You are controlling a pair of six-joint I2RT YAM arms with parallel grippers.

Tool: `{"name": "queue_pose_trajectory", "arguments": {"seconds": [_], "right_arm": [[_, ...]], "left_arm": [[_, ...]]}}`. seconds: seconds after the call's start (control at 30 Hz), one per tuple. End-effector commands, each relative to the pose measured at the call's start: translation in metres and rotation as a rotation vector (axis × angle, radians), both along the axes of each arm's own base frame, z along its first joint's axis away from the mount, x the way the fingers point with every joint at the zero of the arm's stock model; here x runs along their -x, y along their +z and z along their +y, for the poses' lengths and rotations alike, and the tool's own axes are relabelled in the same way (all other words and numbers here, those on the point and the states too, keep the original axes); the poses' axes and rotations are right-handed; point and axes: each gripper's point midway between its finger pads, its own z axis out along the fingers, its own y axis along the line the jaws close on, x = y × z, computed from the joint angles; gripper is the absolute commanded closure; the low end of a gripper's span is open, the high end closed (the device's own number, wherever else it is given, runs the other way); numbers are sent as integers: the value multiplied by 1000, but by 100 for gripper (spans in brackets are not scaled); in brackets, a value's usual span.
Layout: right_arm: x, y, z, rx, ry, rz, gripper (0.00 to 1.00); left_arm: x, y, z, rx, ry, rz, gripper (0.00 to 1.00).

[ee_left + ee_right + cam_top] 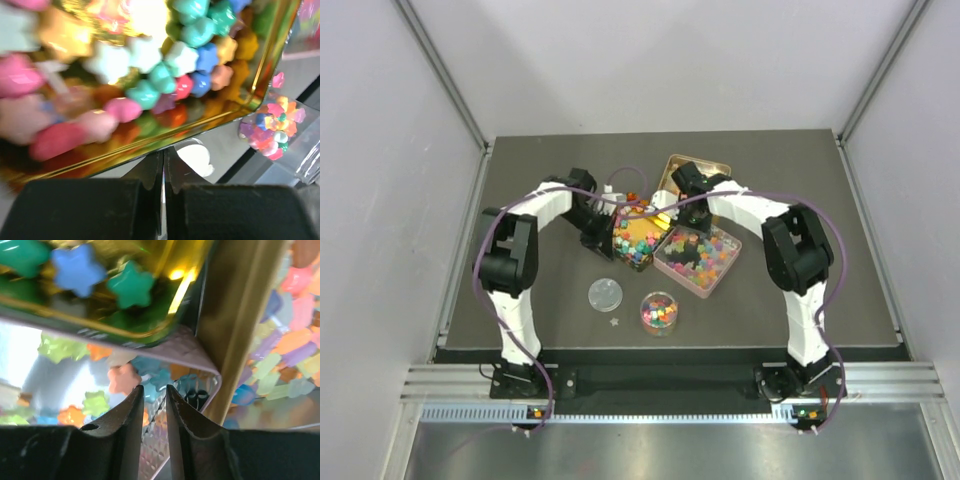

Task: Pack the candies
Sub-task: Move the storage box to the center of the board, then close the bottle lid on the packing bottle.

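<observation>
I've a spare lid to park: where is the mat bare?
Bare: the mat right of the gold lid, and near-right between round jar and right arm. Crowded: the centre, where gold tin, pink tin, left hand and right hand meet.

Dark grey matte tabletop (790, 170), rectangular, fills mid-frame. Plain pale grey panel walls box it in: back wall (660, 60), left wall (380, 200), right wall (920, 200). Silver aluminium corner posts (440, 70) slant up where the walls meet. Slotted aluminium rail (670, 380) runs along the table's near edge, with a brushed metal sheet (660, 450) below it. Light is soft and even, with no hard shadows.
</observation>
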Motion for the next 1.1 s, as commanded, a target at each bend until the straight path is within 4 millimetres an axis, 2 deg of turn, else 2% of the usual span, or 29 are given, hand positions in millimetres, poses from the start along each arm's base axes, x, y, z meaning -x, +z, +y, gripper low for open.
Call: {"name": "queue_pose_trajectory", "arguments": {"seconds": [0.0, 0.03, 0.13, 0.17, 0.27, 0.47, 0.5, 0.57, 0.6, 0.63, 0.67, 0.7, 0.73, 0.77, 0.8, 0.83, 0.87, 0.9, 0.93, 0.97, 1.0, 1.07], "right_arm": [[-47, 18, -6, -4, -32, -110, 75], [-54, 23, -4, -10, -33, -128, 75], [-69, 21, -5, -4, -35, -144, 73], [-72, 22, -5, -4, -33, -149, 73], [-83, 26, -6, -6, -34, -169, 73], [-91, 34, -12, -16, -56, -182, 73], [-88, 36, -14, -19, -58, -173, 73], [-83, 53, -15, -34, -64, -183, 73], [-77, 59, -18, -32, -66, -174, 73], [-74, 82, -17, -62, -64, -199, 72], [-69, 95, -16, -85, -64, -204, 70], [-61, 105, -17, -100, -65, -200, 67], [-55, 133, -18, -137, -70, -244, 63], [-47, 142, -14, -172, -53, -238, 61], [-41, 149, -14, -187, -44, -241, 58], [-32, 170, -11, -235, -25, -266, 47], [-29, 178, -9, -261, -13, -280, 39], [-22, 176, -9, -275, -4, -274, 32], [-14, 189, -4, -323, 20, -288, 21], [-9, 193, 0, -355, 43, -287, 13], [-3, 194, 5, -383, 72, -273, 1], [19, 207, 29, -499, 172, -226, 1]], "left_arm": [[6, -1, -24, 30, -73, 29, 100], [6, -3, -28, 31, -83, 32, 100], [1, -4, -43, 32, -120, 30, 100], [-6, 2, -49, 42, -128, 6, 100], [-11, 5, -64, 53, -163, -10, 100], [-8, 12, -71, 58, -190, -18, 100], [-7, 22, -69, 60, -193, -41, 100], [1, 32, -60, 49, -192, -43, 100], [4, 52, -56, 62, -202, -84, 100], [9, 62, -53, 74, -205, -100, 100], [19, 67, -42, 78, -194, -81, 80], [24, 91, -39, 117, -189, -132, 73], [30, 100, -35, 128, -181, -142, 68], [35, 105, -26, 126, -164, -145, 64], [38, 118, -18, 100, -152, -198, 51], [38, 123, -12, 84, -137, -226, 44], [43, 130, -3, 60, -121, -270, 39], [41, 132, 1, 40, -101, -298, 29], [42, 129, 11, -16, -83, -314, 27], [49, 128, 19, -39, -72, -326, 26], [53, 125, 25, -58, -67, -333, 26], [56, 118, 50, -122, 0, -355, 24]]}}
